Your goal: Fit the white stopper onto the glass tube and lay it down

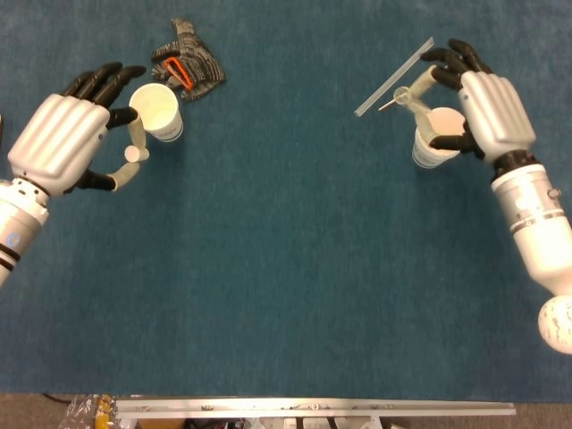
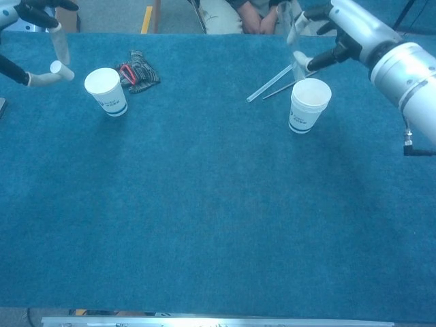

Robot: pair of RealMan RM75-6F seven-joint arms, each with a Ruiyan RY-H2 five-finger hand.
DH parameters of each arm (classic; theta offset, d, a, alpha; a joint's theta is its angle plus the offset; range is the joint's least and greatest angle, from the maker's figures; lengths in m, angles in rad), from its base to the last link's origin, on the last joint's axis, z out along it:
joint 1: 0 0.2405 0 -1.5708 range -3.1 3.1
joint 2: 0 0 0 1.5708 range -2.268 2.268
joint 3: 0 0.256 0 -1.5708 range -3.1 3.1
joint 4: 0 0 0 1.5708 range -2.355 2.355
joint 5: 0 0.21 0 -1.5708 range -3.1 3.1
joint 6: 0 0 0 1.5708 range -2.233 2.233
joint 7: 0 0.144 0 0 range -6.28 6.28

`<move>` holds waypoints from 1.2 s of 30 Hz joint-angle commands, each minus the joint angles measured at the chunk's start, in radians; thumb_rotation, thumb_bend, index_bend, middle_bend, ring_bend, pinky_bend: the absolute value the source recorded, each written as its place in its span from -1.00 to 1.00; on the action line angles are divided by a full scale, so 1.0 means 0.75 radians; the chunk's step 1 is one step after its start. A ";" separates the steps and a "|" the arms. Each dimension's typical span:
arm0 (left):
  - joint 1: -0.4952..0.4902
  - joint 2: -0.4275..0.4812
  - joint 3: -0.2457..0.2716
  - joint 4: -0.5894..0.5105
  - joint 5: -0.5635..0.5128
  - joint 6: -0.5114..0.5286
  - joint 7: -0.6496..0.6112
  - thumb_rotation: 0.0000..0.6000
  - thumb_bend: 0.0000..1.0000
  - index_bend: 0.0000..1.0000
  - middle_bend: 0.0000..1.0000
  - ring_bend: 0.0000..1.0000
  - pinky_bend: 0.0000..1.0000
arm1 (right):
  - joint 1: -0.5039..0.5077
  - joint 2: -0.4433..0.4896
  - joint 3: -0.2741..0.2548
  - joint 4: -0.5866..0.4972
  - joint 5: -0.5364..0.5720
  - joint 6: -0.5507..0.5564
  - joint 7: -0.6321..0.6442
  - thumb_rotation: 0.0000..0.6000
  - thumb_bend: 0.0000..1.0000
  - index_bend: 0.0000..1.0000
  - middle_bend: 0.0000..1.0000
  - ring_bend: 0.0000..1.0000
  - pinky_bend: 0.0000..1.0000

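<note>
My right hand (image 1: 487,112) is up above the white paper cup on the right (image 1: 438,147), pinching the clear glass tube (image 1: 413,96) between thumb and fingertips, other fingers loose; tube's lifted clear of the cup rim w/ its open mouth pointing up-left, so it's free to take a plug. In the chest view the tube (image 2: 296,30) is nearly see-through vs the background and its top end runs off the frame, so I can't judge how much sticks out past my grip. My left hand (image 1: 63,143) sits beside the other white paper cup (image 1: 156,109), fingers curved round toward the thumb. A small white round bit shows at the thumb end (image 1: 132,155) — prob the white stopper, but it could just be the pale fingertip pad, can't tell, so can't say the hand's actually holding anything. Chest view cuts most of that hand off at the left edge. Hands are well apart; fitting not yet started imo. Behind: thin clear flat strip (image 1: 393,76) and a thin dark rod, mostly hidden by my right fingers, plus a grey knitted glove w/ orange clip (image 1: 188,67).
</note>
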 commanded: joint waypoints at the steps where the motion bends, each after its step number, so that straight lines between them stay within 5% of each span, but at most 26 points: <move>1: -0.011 0.018 -0.013 -0.019 -0.020 -0.012 0.001 1.00 -0.36 0.06 -0.88 -1.00 -1.00 | 0.023 0.011 0.027 -0.030 0.009 -0.008 0.004 1.00 -0.21 0.18 -0.56 -0.88 -0.64; 14: -0.044 0.106 -0.060 -0.063 -0.085 -0.055 -0.031 1.00 -0.36 0.06 -0.88 -1.00 -1.00 | 0.154 -0.043 0.125 -0.058 0.109 -0.030 0.002 1.00 -0.21 0.19 -0.56 -0.87 -0.64; 36: -0.091 0.340 -0.178 -0.143 -0.182 -0.155 -0.212 1.00 -0.36 0.06 -0.88 -1.00 -1.00 | 0.476 -0.385 0.172 0.193 0.432 -0.148 -0.028 1.00 -0.21 0.19 -0.56 -0.87 -0.64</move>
